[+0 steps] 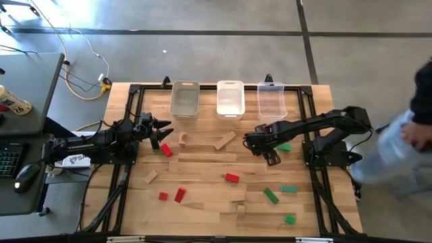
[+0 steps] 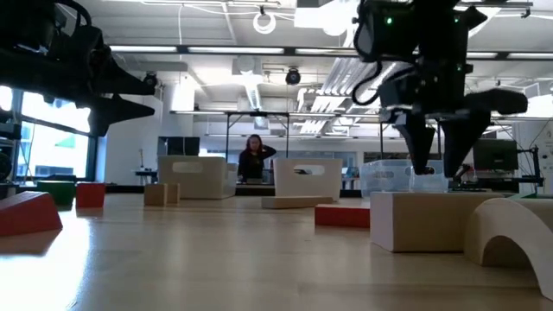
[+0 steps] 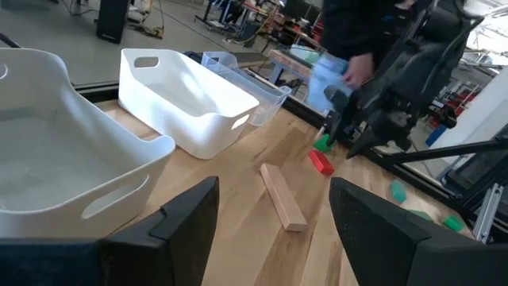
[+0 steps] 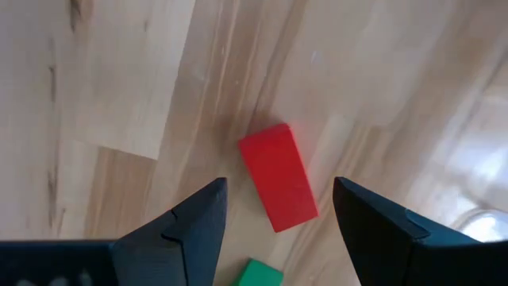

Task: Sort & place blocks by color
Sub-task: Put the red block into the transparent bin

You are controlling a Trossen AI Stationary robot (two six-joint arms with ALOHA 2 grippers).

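Observation:
Red, green and tan blocks lie scattered on the wooden table (image 1: pixel 202 223). My right gripper (image 1: pixel 271 158) hangs open, fingers pointing down, clear of the tabletop in the low view (image 2: pixel 441 164). In its wrist view a red block (image 4: pixel 278 191) lies flat on the table beneath the gap between the fingers, with a green block (image 4: pixel 258 274) close by. A green block (image 1: pixel 284 146) lies beside this gripper. My left gripper (image 1: pixel 164 131) waits open at the table's left, near a red block (image 1: pixel 167 149) and a tan arch (image 1: pixel 183 139).
Three bins (image 1: pixel 184 99) (image 1: pixel 230 99) (image 1: pixel 271 100) stand in a row along the far edge. A tan plank (image 1: pixel 224 140) lies mid-table; more red (image 1: pixel 179 194), tan (image 1: pixel 237 197) and green (image 1: pixel 271 196) blocks lie toward the near edge. A person (image 1: pixel 418 128) stands beyond the right edge.

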